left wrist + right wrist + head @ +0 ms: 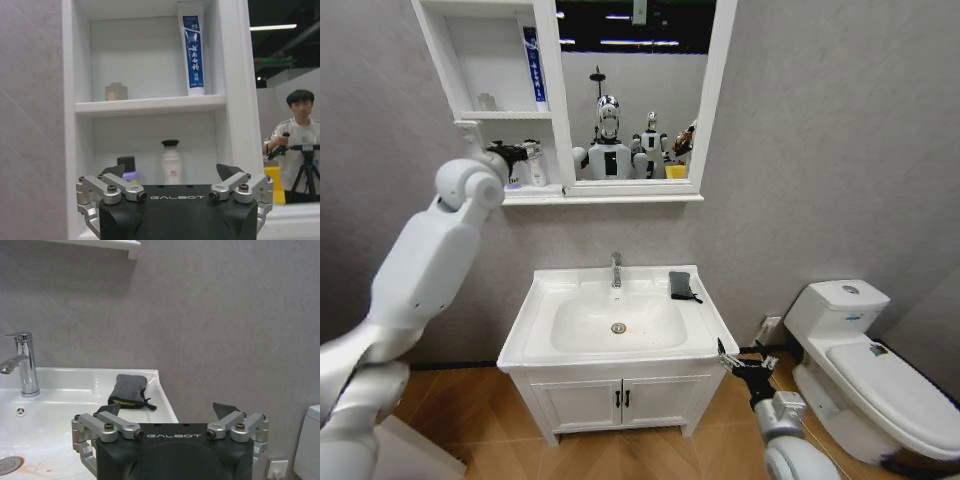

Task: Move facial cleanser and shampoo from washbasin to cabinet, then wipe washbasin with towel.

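Grey-walled bathroom: bottles look shelved in the cabinet (546, 90), both claws open and empty, so right claw (738, 362) should pinch the towel (681, 285) beside the tap squarely.

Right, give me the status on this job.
Done, apparently: two bottles stand on the cabinet's lowest shelf, and the washbasin carries just the towel. In hand: left tool open by that shelf, empty. Left: wiping; right tool open, low beside the basin.

Left arm raised high, its claw (170, 175) spread open — right claw (169, 412) held low, likewise open.
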Available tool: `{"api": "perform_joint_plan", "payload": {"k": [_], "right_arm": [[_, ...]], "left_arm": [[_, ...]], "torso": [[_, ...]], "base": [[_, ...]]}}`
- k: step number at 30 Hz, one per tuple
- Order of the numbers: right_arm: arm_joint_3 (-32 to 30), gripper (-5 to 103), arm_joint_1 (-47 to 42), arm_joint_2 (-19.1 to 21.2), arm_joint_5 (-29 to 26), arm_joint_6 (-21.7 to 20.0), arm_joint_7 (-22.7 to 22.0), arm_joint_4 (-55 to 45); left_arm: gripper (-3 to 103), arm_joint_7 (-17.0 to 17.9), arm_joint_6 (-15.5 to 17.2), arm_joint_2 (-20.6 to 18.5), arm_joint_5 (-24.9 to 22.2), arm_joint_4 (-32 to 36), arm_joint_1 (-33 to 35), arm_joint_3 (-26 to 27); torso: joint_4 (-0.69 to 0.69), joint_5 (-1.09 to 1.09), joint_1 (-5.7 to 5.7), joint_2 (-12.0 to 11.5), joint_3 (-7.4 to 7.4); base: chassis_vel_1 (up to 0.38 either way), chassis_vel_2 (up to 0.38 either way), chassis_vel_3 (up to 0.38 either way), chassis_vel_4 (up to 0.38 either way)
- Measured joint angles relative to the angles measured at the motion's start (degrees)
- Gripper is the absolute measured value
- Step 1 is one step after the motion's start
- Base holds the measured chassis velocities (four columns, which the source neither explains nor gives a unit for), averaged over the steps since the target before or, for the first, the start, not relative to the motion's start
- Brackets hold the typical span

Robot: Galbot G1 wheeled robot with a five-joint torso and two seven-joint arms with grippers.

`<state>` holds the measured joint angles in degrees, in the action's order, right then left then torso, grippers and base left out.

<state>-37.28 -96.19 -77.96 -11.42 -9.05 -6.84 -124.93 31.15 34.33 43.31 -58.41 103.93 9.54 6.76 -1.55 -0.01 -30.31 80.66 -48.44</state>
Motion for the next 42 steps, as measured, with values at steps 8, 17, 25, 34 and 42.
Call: {"api": "perform_joint_plan", "payload": {"k": [8,17,25,34,42], "right_arm": [[-0.08,100,-0.53,0.31,0.27,-0.71,-0.11,-1.32],[0.35,100,-0.6,0.55,-0.7,-2.12,-0.91,-3.82],[0.35,100,-1.28,0.65,-0.72,-2.17,-0.92,-5.48],[-1.23,100,-1.37,1.59,-2.16,-2.35,-1.76,-8.25],[-1.23,100,0.37,2.65,-4.26,-4.01,-2.63,-9.77]], "left_arm": [[100,4.3,0.66,-4.25,2.03,19.49,28.55,14.8],[100,-7.19,-2.56,4.78,19.3,31.99,63.98,32.04],[100,-12.51,-10.26,16.77,32.18,36.17,81.01,37.19],[100,-20.14,-17.39,26.89,45.32,36.62,90.42,37.17],[100,-19.64,-16.68,30.07,45.02,39.29,93.37,36.62]], "torso": [[-0.06,0.04,0.01,0.0,0.0],[0.0,0.02,0.01,0.01,0.0],[-0.04,0.03,0.01,0.01,0.0],[-0.06,0.04,0.0,0.0,0.0],[-0.04,0.04,0.0,0.0,-0.01]], "base": [[0.0,0.0,0.0,0.0],[0.0,0.0,0.0,0.0],[0.0,0.0,0.0,0.0],[0.0,0.0,0.0,0.0],[0.0,0.0,0.0,0.0]]}}
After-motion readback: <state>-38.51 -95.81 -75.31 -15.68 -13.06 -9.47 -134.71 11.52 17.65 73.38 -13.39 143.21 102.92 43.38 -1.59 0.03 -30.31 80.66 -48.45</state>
